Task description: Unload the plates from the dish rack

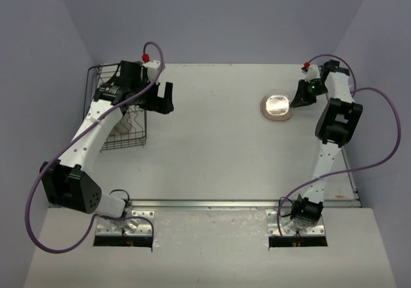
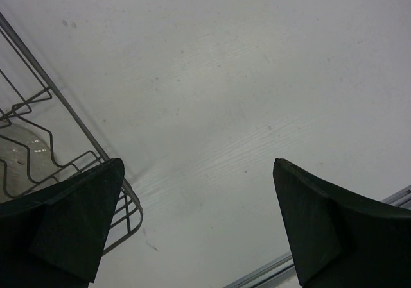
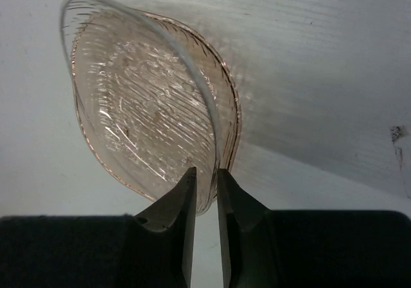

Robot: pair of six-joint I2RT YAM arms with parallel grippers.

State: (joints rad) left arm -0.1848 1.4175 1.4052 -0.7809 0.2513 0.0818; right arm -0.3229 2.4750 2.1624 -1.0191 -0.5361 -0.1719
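Right gripper [image 3: 205,172]: nearest the wrist lens. Its two dark fingers [image 3: 170,230] stand a narrow slit apart with a plate rim in the slit. Whether the pads press on that rim cannot be told.
Table [image 1: 212,147]: pale and flat, beneath both tools.
Rack [image 1: 94,83]: black wire, under and behind the left gripper [image 1: 160,99]. The left wrist view shows only one corner of it, just outside the left finger [image 2: 70,224] and cut off by the frame edge.
Left gripper state: jaws wide apart, with only bare table between them.
Clear plate [image 3: 141,108]: see-through and ribbed, directly ahead of the right fingers, its near rim at their tips.
Top view only: the same plate sits just beside the right fingertips, a bright centre inside a beige-pink rim.
Hard to make out: in the right wrist view a pinkish edge runs behind the clear rim. Whether this is one plate or two stacked cannot be told.
Racked plate [image 2: 19,150]: a pale curve behind the wavy wires, outside the left finger. From above, pale shapes in the rack are half hidden by the left arm [image 1: 90,127], and their count is unclear.
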